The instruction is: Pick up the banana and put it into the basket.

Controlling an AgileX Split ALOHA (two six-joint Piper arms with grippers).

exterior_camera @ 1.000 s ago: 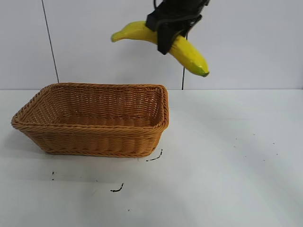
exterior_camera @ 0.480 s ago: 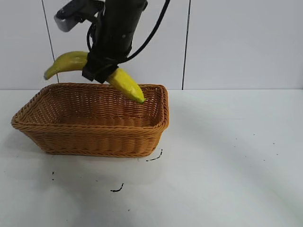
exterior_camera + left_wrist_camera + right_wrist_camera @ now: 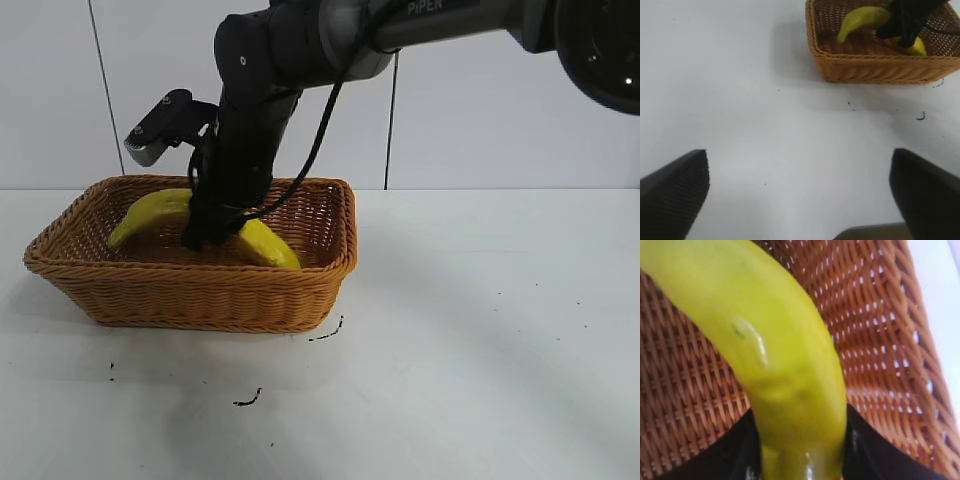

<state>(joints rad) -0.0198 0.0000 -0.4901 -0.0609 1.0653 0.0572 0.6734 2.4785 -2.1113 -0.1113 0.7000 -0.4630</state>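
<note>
The banana (image 3: 160,209) lies inside the basket (image 3: 200,295), its long axis running left to right along the basket's length, one end up toward the left far wall and the other down toward the right near wall. The right gripper (image 3: 205,235) sits straight over its middle, reaching down into the basket from above, so the way clear is upward. In the right wrist view the banana (image 3: 775,355) fills the space between two dark fingers (image 3: 735,455), one on each side; whether they press it or have just let go, I cannot tell. The left gripper (image 3: 800,200) stays parked well to the left of the basket (it only looks on), fingers spread apart, so the right arm is by far the nearer.

A second ago the banana hung high in the gripper above the basket's right end; half a second ago it was over the basket at rim height. Now it is down inside, and I judge the placing all but done.
</note>
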